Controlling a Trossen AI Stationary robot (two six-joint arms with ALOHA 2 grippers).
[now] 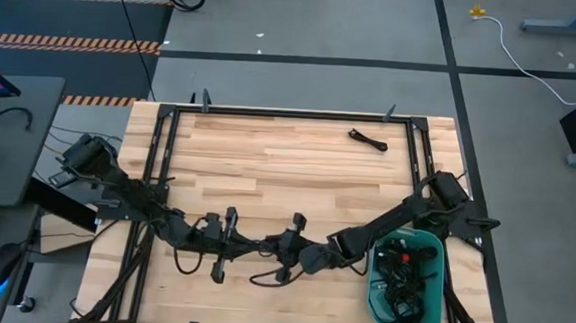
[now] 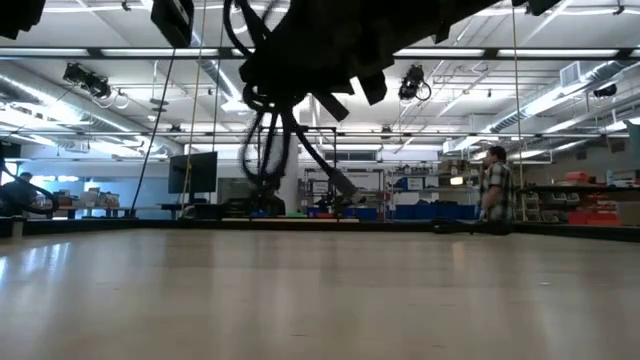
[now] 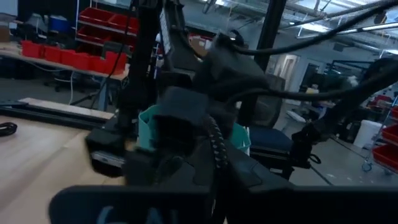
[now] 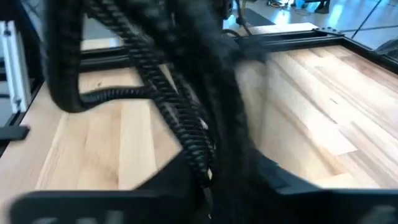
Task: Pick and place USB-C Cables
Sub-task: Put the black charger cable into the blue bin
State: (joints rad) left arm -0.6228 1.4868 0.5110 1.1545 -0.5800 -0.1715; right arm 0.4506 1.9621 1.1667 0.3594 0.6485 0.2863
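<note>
Table (image 1: 297,172): light wooden top inside a dark frame, mostly bare, with both arms held well above its near side.
Teal bin (image 1: 434,316): stands at the table's near right corner, beside the right arm; a tangle of black USB-C Cables (image 1: 401,274) already fills it.
Left arm: reaches in from the left edge, elbow bent, its left gripper (image 1: 221,246) near the middle of the near edge. Its fingers are closed; I cannot see anything caught between them.
Right arm: comes from the right edge past the bin, ending in the right gripper (image 1: 287,252), just beside the left one. The two nearly meet, with a black cord looping between and below them in the air.
Right gripper state: the right wrist view is filled with blurred braided cord close to the camera, so I cannot tell whether the fingers are parted or clamped, nor whether that cord is a task cable or arm wiring.
Stray cable (image 1: 368,139): one short black bundle lies alone near the far edge, right of centre, its long axis slanting across the boards.
Key relation: that stray cable lies well away from both grippers, toward the far side; the right arm looks nearer, and the bin sits on that same side.
</note>
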